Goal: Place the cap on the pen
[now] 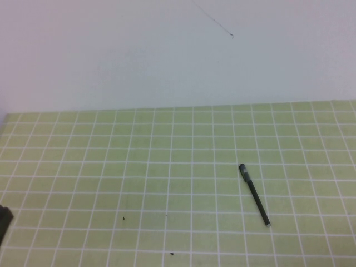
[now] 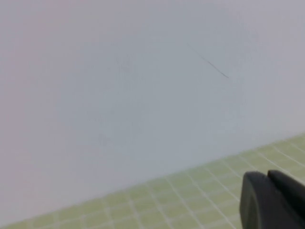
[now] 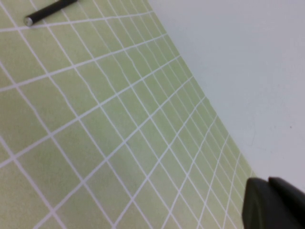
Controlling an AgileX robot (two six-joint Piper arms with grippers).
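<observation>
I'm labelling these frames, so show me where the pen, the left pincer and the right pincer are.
pen (image 1: 255,194): high view, middle of its black barrel.
left pincer (image 2: 274,202): left wrist view, dark finger body at the picture's edge.
right pincer (image 3: 274,204): right wrist view, dark finger body at the edge.

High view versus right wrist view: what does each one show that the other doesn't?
Only the high view shows the whole pen lying on the green grid mat, right of centre, plus a dark piece of the left gripper at the left edge. Only the right wrist view shows part of the right gripper, raised above the mat. Both share the mat, the white wall and the pen's silvery tip end; no separate cap appears in either.
</observation>
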